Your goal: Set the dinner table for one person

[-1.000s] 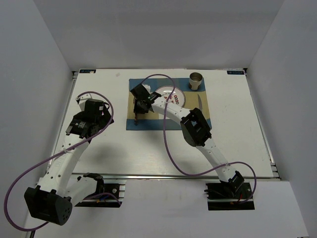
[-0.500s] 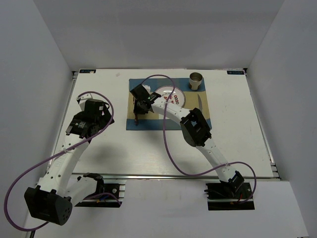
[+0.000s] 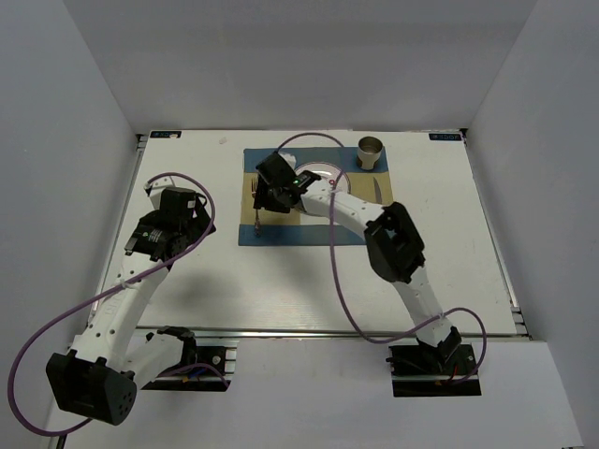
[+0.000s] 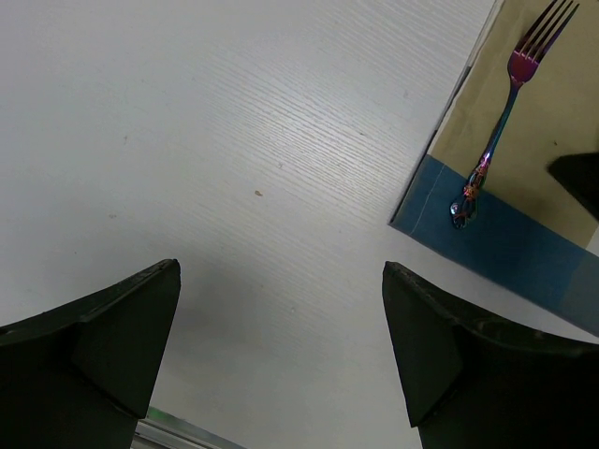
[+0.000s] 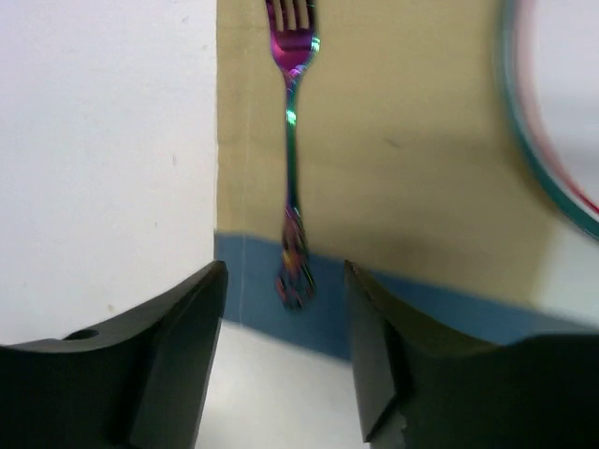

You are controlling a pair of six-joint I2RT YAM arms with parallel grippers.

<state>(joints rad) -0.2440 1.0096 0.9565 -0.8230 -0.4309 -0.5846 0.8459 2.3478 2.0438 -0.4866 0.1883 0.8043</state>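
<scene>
Top external: right arm (image 3: 348, 207) stretches far-left above the fork (image 5: 291, 159), its jaws apart and empty; left jaws likewise.

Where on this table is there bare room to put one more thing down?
Widest bare patch: the table right of the placemat, up to the edge. Another runs between placemat and rail. The placemat is crowded: fork, plate, cup, and the right end effector over it.

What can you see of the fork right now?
The fork looks like iridescent metal, purple shading to teal, with four tines. It lies flat near the left edge of the placemat, tines toward the far side, handle end on the blue band. The open right hand hovers by the handle, not touching.
</scene>
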